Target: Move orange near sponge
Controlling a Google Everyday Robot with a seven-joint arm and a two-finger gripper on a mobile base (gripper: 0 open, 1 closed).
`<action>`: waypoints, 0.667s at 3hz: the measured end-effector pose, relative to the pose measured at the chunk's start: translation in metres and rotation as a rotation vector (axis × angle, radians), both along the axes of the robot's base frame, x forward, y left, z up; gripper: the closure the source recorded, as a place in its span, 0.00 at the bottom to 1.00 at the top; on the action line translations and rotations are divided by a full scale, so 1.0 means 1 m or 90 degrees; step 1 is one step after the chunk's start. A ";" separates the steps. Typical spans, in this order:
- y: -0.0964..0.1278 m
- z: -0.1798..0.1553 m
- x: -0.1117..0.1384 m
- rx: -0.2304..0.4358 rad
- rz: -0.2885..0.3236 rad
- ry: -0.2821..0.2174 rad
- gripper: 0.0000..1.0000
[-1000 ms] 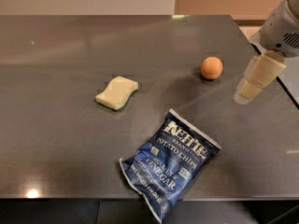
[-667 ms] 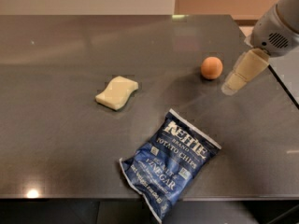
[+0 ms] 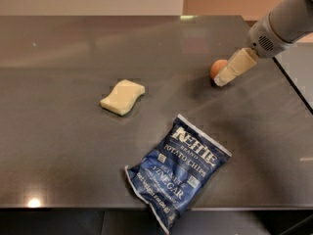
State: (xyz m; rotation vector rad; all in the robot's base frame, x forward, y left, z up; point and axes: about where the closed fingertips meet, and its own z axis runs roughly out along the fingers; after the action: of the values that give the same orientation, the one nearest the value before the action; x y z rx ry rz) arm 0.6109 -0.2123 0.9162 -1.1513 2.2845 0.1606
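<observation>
table (image 3: 68,48): dark, glossy | sponge (image 3: 122,97): lay flat left of centre | orange (image 3: 217,66): sat right rear, well apart from sponge | chips bag (image 3: 178,173): lay flat at front, corner overhanging edge | claw (image 3: 222,80): was just beside orange, partly covering its right side

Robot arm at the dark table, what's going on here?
The robot's gripper sits right against the orange at the right side of the table, covering its lower right edge; whether it holds the fruit is unclear. The pale yellow sponge lies well to the left, apart from the orange, so the move is not yet done. A blue Kettle chips bag lies at the front edge.
</observation>
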 end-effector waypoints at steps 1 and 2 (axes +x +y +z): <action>-0.001 -0.011 0.030 0.019 -0.018 -0.016 0.00; -0.007 -0.019 0.050 0.015 -0.029 -0.022 0.00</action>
State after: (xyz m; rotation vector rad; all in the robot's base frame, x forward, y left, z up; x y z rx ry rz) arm 0.6611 -0.2191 0.8969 -1.0815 2.2696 0.1491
